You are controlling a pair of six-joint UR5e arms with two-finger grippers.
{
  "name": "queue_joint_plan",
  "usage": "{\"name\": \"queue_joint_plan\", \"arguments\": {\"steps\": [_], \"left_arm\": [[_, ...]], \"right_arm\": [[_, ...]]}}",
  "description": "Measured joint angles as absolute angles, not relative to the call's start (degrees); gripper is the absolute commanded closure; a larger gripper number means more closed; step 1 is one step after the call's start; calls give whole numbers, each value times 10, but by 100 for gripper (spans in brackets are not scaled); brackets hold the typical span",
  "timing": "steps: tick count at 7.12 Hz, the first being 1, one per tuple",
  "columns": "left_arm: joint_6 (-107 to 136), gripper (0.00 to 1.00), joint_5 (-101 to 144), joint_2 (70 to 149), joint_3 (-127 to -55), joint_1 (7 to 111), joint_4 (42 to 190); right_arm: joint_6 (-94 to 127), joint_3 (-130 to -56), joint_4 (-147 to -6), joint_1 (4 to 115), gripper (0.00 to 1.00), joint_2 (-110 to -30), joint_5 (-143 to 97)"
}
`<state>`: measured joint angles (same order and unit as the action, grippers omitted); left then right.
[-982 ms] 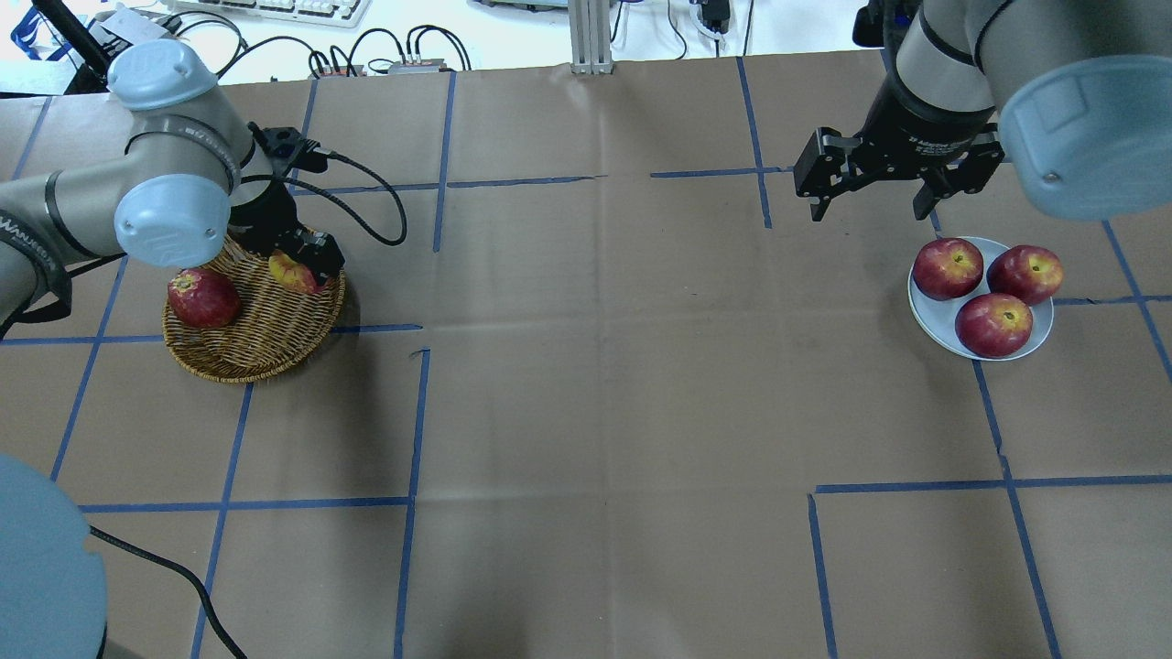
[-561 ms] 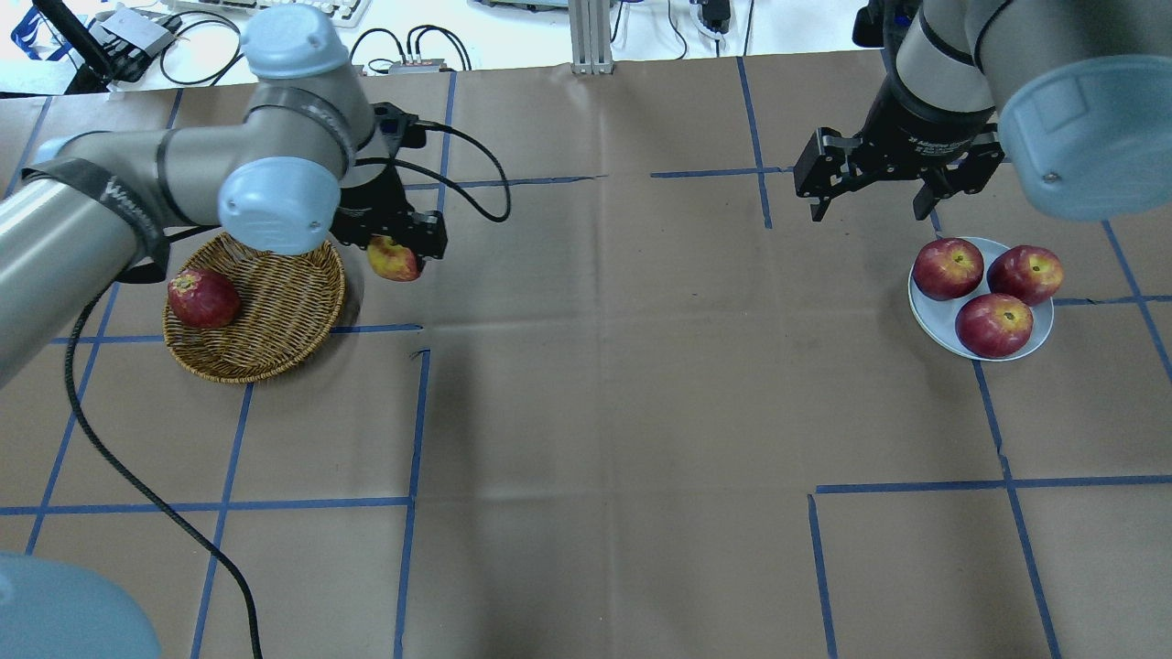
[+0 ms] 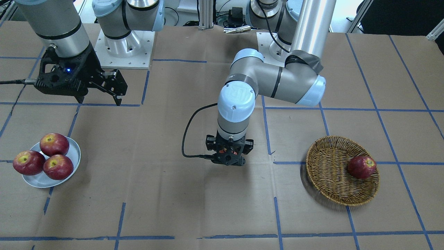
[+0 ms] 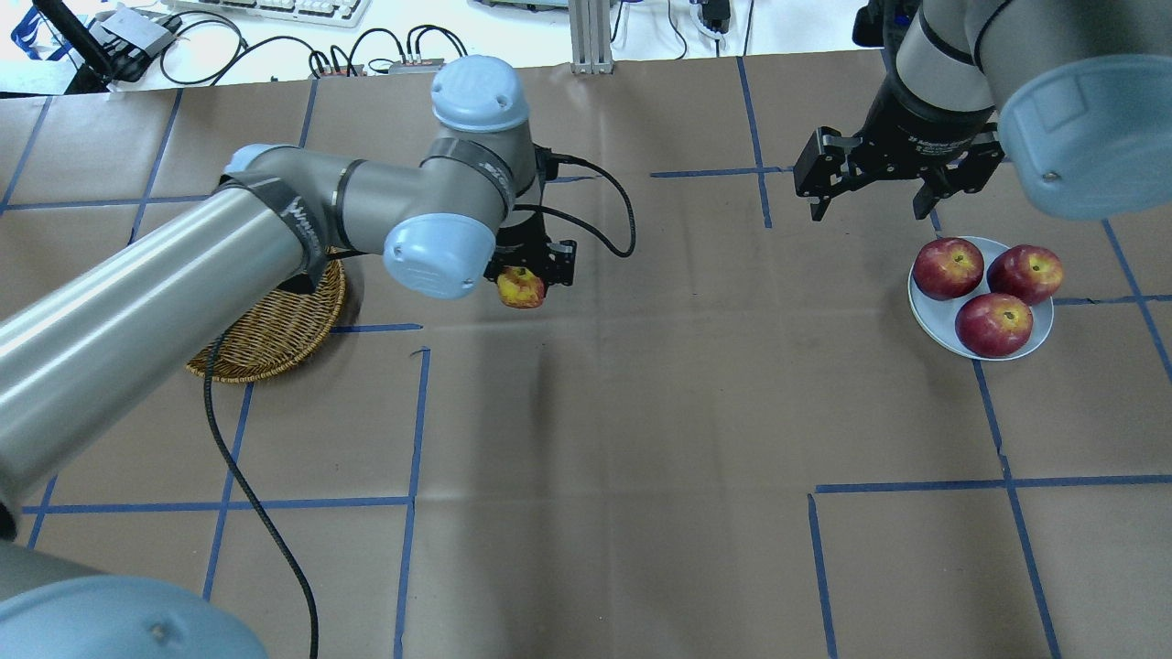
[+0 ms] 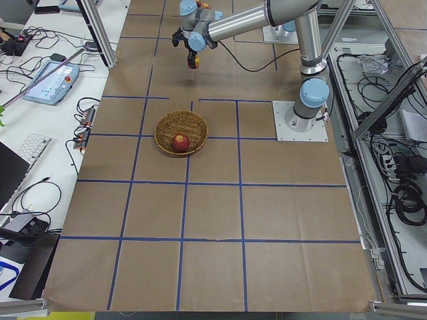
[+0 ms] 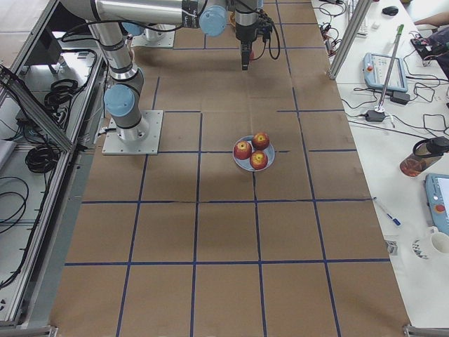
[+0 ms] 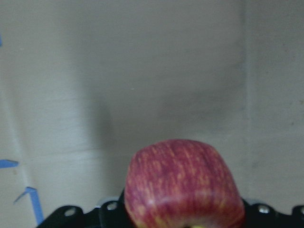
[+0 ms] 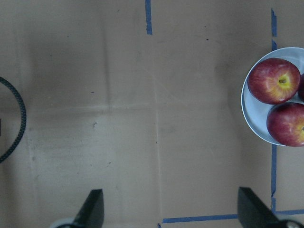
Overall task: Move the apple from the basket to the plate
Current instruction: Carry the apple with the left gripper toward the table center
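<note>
Carrying step: the left gripper point(image 4: 529, 277) pinches the pinkish-red, pale-streaked apple point(image 4: 520, 290) in mid-air, between the round brown wicker basket point(image 4: 275, 337) and the round pale grey-blue plate point(image 4: 927, 316). The right gripper point(image 4: 867, 212) hangs spread beside the plate. Next, probably a placement on the middle of the table.

The pale blue round joint cap point(image 3: 238, 93) of the left arm point(image 3: 274, 81) carries a "UR" logo. Lettering on the black fabric strap point(image 4: 293, 218): unreadable.

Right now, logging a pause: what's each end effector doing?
Left end effector: closed on the apple.
Right end effector: open, empty.
</note>
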<state>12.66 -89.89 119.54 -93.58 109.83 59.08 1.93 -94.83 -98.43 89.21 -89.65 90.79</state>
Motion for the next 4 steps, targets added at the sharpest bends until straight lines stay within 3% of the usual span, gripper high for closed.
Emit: {"name": "queue_joint_plan", "arguments": {"steps": [3,4], "left_arm": [[149,55,-895,1231,-934,1126,550],[150,49,-895,1233,-934,1128,548]], "right_arm": [[19,-948,-984,892,0,-896,908],[19,-948,-984,892,0,-896,908]]}}
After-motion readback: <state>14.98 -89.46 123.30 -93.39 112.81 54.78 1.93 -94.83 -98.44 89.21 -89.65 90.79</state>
